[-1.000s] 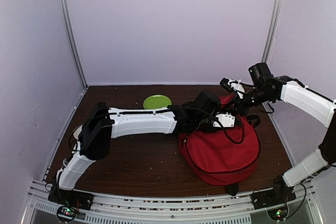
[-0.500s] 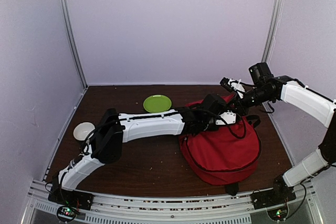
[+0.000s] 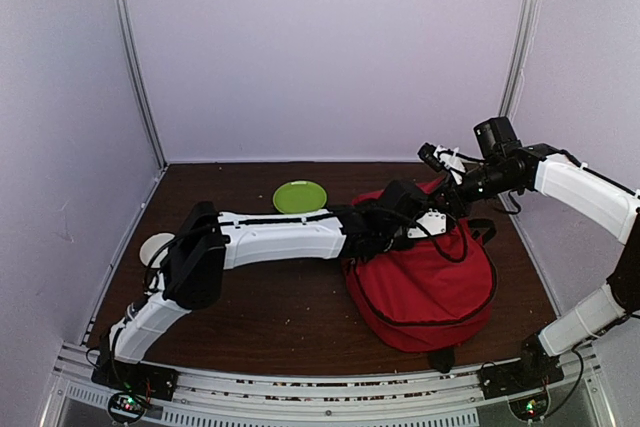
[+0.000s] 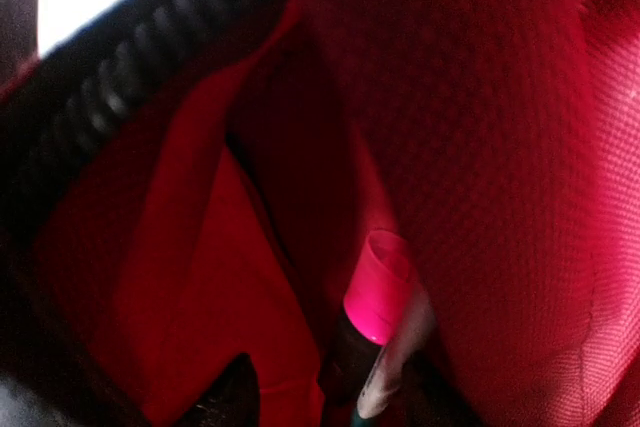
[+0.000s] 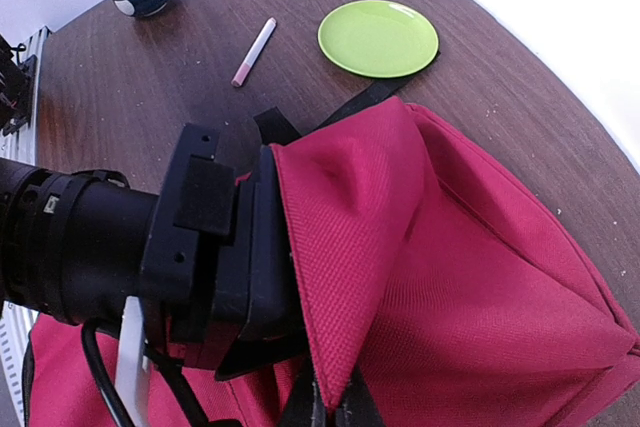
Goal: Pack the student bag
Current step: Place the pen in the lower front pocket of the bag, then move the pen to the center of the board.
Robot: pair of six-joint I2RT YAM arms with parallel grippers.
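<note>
Right gripper (image 5: pixel 327 409) pinches the student bag (image 3: pixel 420 287) open, left gripper (image 5: pixel 250 247) is buried inside with its jaws open, one marker (image 4: pixel 375 292) is in, and a pen (image 5: pixel 254 51) likely waits outside.

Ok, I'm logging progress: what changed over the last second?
The left arm shifted slightly right, its elbow partly uncovering the white bowl; the left gripper is open inside the student bag, not gripping the pink-capped marker. The right gripper stays pinched on the bag's rim; green plate unmoved.

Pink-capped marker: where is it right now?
Left wrist view, lower centre: the marker sits cap-up inside the student bag, next to its red fabric wall.
</note>
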